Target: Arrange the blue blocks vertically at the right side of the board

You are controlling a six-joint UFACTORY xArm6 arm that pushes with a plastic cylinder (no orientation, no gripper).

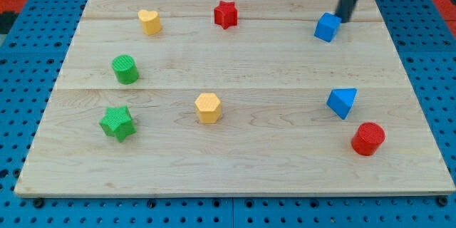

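Observation:
A blue cube point(327, 27) sits near the board's top right. A blue triangular block point(343, 102) lies lower on the right side, almost straight below the cube and just above a red cylinder point(368, 139). My tip point(344, 18) stands at the cube's upper right corner, touching or nearly touching it. The rod rises out of the view's top.
A red star point(226, 14) and a yellow heart-like block point(149, 21) sit along the top. A green cylinder point(125, 69) and green star point(117, 123) are at the left. A yellow hexagon point(208, 107) lies mid-board. The wooden board point(242, 178) rests on a blue pegboard.

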